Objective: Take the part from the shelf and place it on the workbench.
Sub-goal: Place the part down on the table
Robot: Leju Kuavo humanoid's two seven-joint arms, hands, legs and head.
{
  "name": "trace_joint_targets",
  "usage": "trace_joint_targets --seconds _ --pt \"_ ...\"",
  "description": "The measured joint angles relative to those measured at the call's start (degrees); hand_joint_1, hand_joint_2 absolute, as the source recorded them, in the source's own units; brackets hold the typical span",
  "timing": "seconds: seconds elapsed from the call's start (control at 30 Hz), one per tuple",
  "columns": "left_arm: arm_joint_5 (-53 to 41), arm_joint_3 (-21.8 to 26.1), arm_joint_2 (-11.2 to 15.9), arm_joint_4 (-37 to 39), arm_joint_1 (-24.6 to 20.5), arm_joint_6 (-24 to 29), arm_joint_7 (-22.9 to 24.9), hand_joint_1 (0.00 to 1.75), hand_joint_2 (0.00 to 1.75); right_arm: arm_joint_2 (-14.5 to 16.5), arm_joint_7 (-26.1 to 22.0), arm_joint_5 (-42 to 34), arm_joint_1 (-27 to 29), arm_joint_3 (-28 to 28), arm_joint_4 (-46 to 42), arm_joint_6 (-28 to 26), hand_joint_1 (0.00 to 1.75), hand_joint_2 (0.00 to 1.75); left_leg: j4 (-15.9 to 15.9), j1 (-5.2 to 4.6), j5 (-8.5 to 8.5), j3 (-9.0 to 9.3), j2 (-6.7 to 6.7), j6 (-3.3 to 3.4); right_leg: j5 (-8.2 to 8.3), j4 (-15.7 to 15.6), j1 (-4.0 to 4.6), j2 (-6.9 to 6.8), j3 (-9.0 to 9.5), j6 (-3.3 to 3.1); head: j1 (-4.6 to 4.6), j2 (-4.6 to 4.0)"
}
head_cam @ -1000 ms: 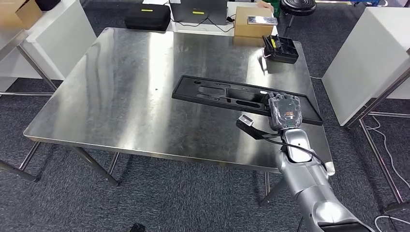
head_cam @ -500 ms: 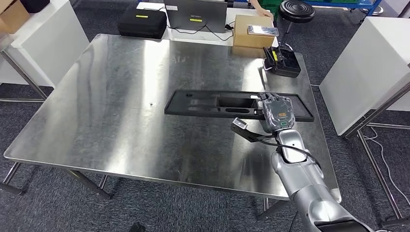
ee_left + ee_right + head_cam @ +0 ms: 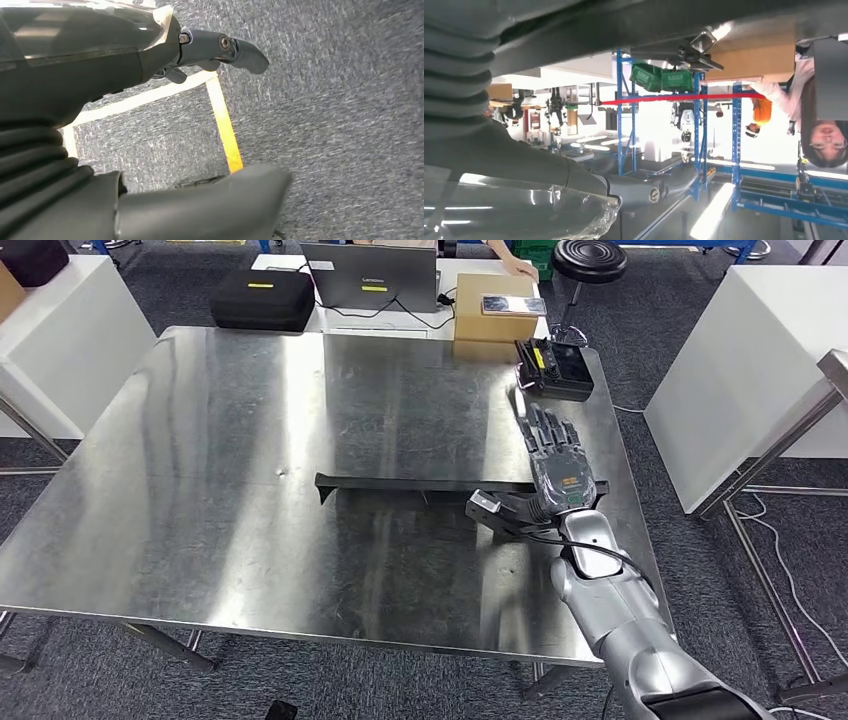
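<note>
The black part (image 3: 420, 484) is a long moulded tray that shows as a thin dark strip over the steel workbench (image 3: 200, 490). Its right end reaches my right hand (image 3: 555, 465). That hand's fingers (image 3: 545, 430) stretch straight out and apart toward the far edge, and its thumb (image 3: 497, 510) points left just in front of the strip. No finger curls around the part. In the right wrist view the black part lies against the thumb (image 3: 634, 190). My left hand (image 3: 100, 60) hangs above grey carpet, its fingers (image 3: 235, 50) apart and holding nothing.
A black charger-like box (image 3: 555, 368) sits at the workbench's far right corner. Behind it are a cardboard box (image 3: 495, 305), a laptop (image 3: 370, 275) and a black case (image 3: 262, 300). White cabinets (image 3: 740, 370) flank the bench. A person (image 3: 819, 115) stands in the background.
The camera has shifted. My right hand's fingers, curled over the part's right end before, now stretch out straight. The part, earlier seen broad side up, now shows as a thin strip.
</note>
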Motion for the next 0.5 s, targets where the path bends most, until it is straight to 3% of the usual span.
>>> trace_joint_targets --seconds 0.4,0.5 --pt "-0.1 0.0 0.1 0.0 0.0 -3.0 1.7 0.00 0.00 0.0 0.9 0.0 0.0 0.8 0.4 0.1 0.00 0.00 0.0 -0.21 0.02 -0.19 -0.01 -0.03 0.00 0.0 0.10 0.00 -0.02 0.02 0.01 0.00" --pt "0.0 0.0 0.2 0.0 0.0 -3.3 1.8 0.00 0.00 0.1 0.9 -0.1 0.0 0.8 0.5 0.2 0.00 0.00 0.2 -0.34 -0.09 -0.23 -0.03 0.13 0.02 0.0 -0.30 -0.02 -0.05 0.12 0.01 0.00"
